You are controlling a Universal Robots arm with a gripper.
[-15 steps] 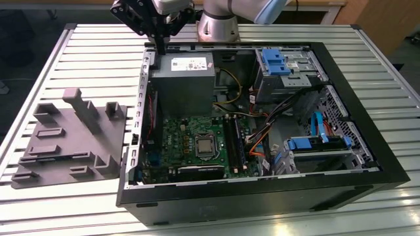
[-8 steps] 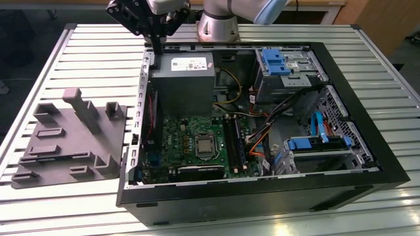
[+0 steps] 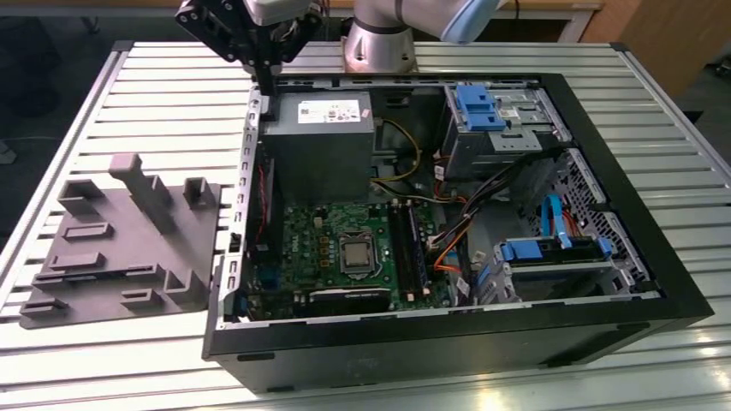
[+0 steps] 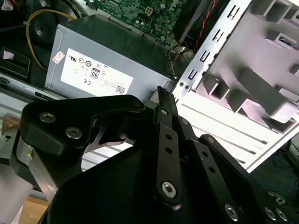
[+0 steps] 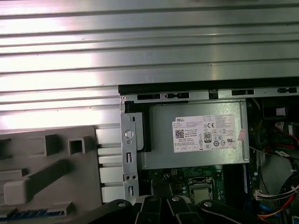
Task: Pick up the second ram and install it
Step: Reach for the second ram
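Observation:
My gripper (image 3: 270,83) hangs above the far corner of the open computer case (image 3: 639,318), on the exterior view's left, over the case rim next to the grey power supply (image 3: 323,128). In the second wrist view its two thin black fingers (image 4: 164,103) lie together at the tip with nothing visible between them, so it is shut. The second ram is in the grey fixture, a blue strip at the lower left of the first wrist view. On the green motherboard (image 3: 314,244), long dark memory slots (image 3: 408,244) run beside the processor socket (image 3: 356,254); I cannot tell what sits in them.
A grey moulded fixture (image 3: 120,244) with posts and pockets lies on the slatted table (image 3: 160,94), at the exterior view's left of the case. Inside the case are blue drive brackets (image 3: 478,107), orange and yellow cables (image 3: 446,248) and a second drive bay (image 3: 549,253).

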